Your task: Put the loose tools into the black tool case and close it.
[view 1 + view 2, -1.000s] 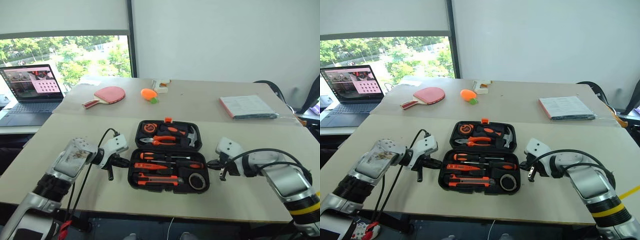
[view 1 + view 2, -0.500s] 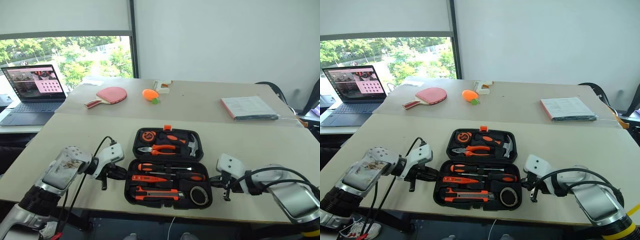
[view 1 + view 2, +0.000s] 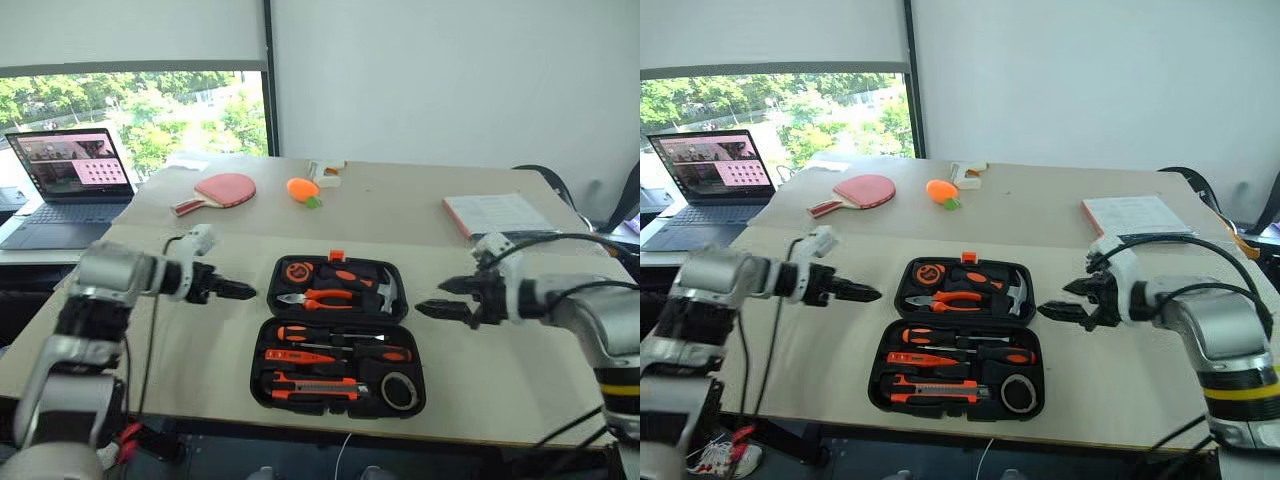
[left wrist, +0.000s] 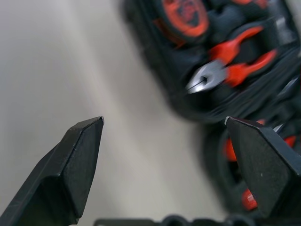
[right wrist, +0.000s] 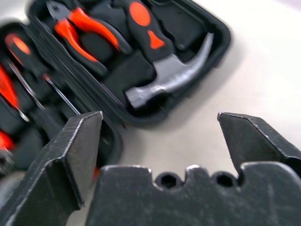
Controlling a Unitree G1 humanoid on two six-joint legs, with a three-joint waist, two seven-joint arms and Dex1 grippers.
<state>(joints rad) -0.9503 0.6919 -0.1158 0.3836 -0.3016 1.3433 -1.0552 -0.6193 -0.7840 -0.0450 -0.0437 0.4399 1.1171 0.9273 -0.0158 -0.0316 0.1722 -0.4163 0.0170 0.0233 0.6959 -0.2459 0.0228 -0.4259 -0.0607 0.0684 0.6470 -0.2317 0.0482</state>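
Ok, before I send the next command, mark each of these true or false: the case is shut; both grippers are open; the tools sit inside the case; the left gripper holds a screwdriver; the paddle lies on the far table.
1. The black tool case is shut. False: it lies open flat, both halves facing up.
2. Both grippers are open. True: the left gripper and the right gripper each show spread fingers.
3. The tools sit inside the case. True: screwdrivers, utility knife and roll of tape fill its near half.
4. The left gripper holds a screwdriver. False: nothing is between its fingers.
5. The red paddle lies on the far table. True, beside the orange toy.
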